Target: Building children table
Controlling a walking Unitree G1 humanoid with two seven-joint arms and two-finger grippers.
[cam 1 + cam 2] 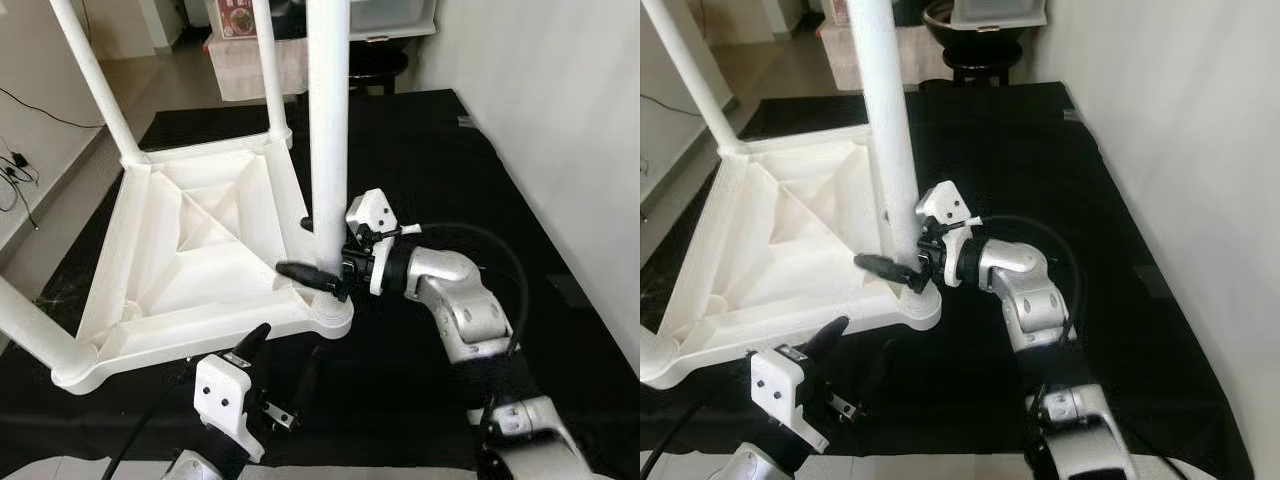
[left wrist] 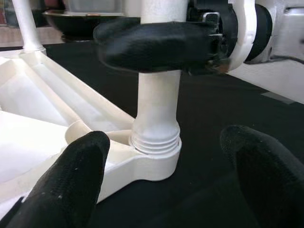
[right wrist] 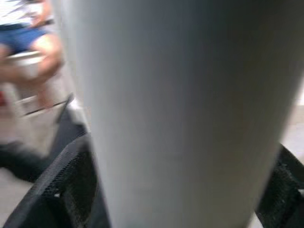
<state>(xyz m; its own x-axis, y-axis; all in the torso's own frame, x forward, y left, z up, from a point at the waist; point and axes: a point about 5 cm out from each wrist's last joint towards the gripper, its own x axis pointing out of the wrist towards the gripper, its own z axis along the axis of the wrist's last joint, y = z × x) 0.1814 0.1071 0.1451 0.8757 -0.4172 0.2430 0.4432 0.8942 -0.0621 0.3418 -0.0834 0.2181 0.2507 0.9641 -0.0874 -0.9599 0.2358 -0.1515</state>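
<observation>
A white children's table [image 1: 190,250] lies upside down on a black mat [image 1: 420,150], its legs pointing up. The near right leg [image 1: 328,120] stands in its threaded corner socket [image 2: 154,142]. My right gripper [image 1: 312,248] is open around this leg just above the socket, one finger [image 2: 152,45] across its front. In the right wrist view the leg [image 3: 180,114] sits between both fingers [image 3: 57,190]. My left gripper [image 1: 285,352] is open, low over the mat just in front of that corner, with nothing between its fingers [image 2: 71,175].
Three more legs stand at the other corners, such as the back one [image 1: 268,60]. A white wall runs along the right. A dark stool [image 1: 375,60] stands behind the mat. Cables [image 1: 15,165] lie at the far left. A seated person [image 3: 28,28] appears blurred in the right wrist view.
</observation>
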